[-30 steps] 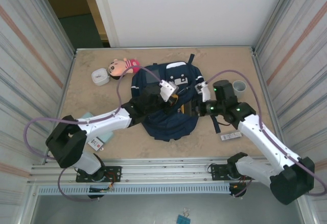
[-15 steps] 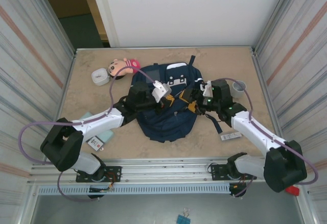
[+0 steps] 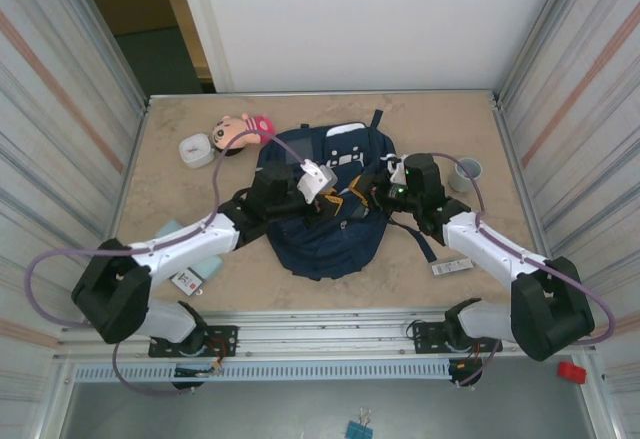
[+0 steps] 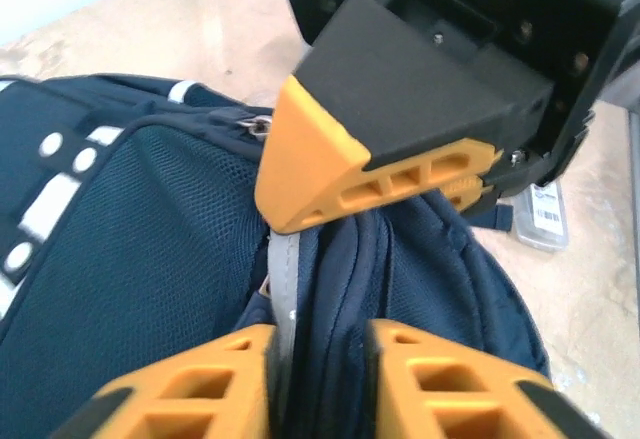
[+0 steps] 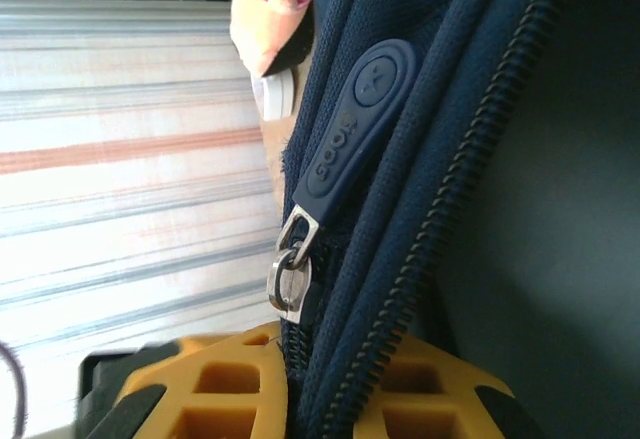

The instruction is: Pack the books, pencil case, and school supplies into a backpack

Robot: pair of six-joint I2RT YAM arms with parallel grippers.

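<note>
Meeting over the backpack (image 3: 322,234) in the middle of the worktop (image 3: 450,119).
Right gripper (image 5: 300,364) is clamped on the zipper edge (image 5: 440,219); left gripper (image 4: 318,359) sits slightly parted around a fold (image 4: 335,259), grip unclear.

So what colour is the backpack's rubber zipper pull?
The zipper pull is navy blue; right wrist view shows it best.

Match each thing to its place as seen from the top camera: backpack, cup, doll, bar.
Things:
1. backpack
2. cup
3. doll
4. bar

Places:
A. right, near side
B. left, far side, by the white box
C. middle
D. right, far side

Pairs: 1-C, 2-D, 3-B, 4-A
</note>
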